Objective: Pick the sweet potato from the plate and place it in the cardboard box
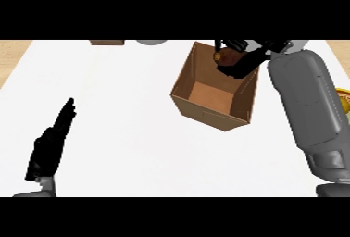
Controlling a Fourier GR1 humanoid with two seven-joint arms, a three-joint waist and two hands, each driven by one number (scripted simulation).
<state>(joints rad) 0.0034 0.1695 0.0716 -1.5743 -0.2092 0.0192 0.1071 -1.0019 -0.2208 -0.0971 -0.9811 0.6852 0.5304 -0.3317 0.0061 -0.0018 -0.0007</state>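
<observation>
- Right hand (pixel 240 59) curled round the sweet potato (pixel 225 56), held over the far rim of the cardboard box (pixel 205 111).
- Right forearm (pixel 309 106) stretched along the right side, beside the box.
- Left hand (pixel 49 143) resting at lower left, fingers straight, holding nothing.
- Yellow plate (pixel 344 98) at the right edge, mostly hidden.

sweet potato (pixel 224 57) mostly hidden by fingers (pixel 236 65), plate (pixel 344 98) cut off

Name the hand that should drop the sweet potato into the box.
Right. The right hand is curled round the sweet potato, above the far rim of the cardboard box. The left hand rests open at the lower left, away from it.
</observation>
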